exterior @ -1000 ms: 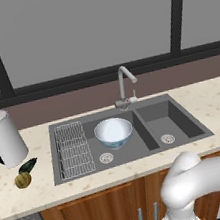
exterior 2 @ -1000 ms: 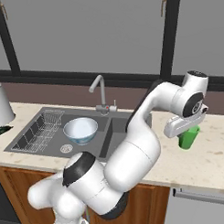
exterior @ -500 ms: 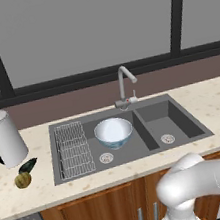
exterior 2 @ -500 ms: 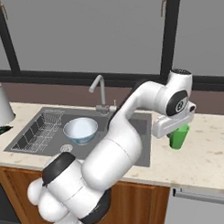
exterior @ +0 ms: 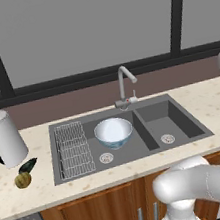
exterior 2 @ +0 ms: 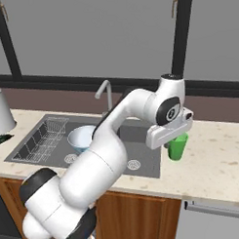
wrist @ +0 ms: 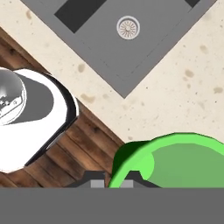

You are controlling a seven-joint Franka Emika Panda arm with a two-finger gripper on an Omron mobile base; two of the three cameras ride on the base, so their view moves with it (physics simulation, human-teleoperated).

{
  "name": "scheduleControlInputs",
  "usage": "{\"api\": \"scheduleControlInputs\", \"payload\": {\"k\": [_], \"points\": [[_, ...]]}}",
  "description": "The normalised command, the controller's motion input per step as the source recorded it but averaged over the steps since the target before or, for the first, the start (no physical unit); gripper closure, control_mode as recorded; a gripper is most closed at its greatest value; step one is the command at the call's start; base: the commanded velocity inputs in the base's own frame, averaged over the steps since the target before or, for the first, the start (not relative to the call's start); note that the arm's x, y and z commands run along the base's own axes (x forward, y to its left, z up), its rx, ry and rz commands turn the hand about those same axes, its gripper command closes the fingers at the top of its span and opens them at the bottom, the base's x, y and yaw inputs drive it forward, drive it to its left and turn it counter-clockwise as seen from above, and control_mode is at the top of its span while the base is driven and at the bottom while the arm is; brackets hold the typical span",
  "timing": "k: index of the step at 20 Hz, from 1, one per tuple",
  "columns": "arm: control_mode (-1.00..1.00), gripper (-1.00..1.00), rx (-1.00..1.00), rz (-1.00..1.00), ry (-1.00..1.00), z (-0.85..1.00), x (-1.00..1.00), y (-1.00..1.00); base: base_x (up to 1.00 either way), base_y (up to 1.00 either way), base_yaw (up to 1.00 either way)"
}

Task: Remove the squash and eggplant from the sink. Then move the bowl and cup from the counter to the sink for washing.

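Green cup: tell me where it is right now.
In the right base view the green cup hangs in the shut gripper above the counter, just right of the sink; the hand view shows its rim close up.

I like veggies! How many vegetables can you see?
2. The squash and the eggplant lie close together on the counter left of the sink, near the paper towel roll. Others could hide behind the bowl.

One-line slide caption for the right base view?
End effector shut on the green cup, lifted above the counter beside the sink; bowl already in the basin.
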Motion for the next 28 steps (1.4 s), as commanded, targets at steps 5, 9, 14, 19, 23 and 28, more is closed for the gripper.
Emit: {"api": "scheduleControlInputs", "payload": {"k": [5,9,14,19,23,28], "points": [[-1.0,1.0,-0.01,0.0,0.0,0.06,-0.12,0.43,0.0,0.0,0.0],[-1.0,1.0,-0.02,-0.01,0.0,0.08,-0.05,0.44,0.0,0.0,0.0],[-1.0,1.0,-0.04,-0.02,-0.03,0.06,-0.05,0.46,0.0,0.0,0.0],[-1.0,1.0,-0.02,-0.04,-0.02,0.02,-0.02,0.48,0.0,0.0,0.0],[-1.0,1.0,-0.02,-0.06,-0.01,0.0,0.0,0.5,0.0,0.0,0.0],[-1.0,1.0,-0.01,-0.08,-0.02,0.01,0.0,0.51,0.0,0.0,0.0]]}}
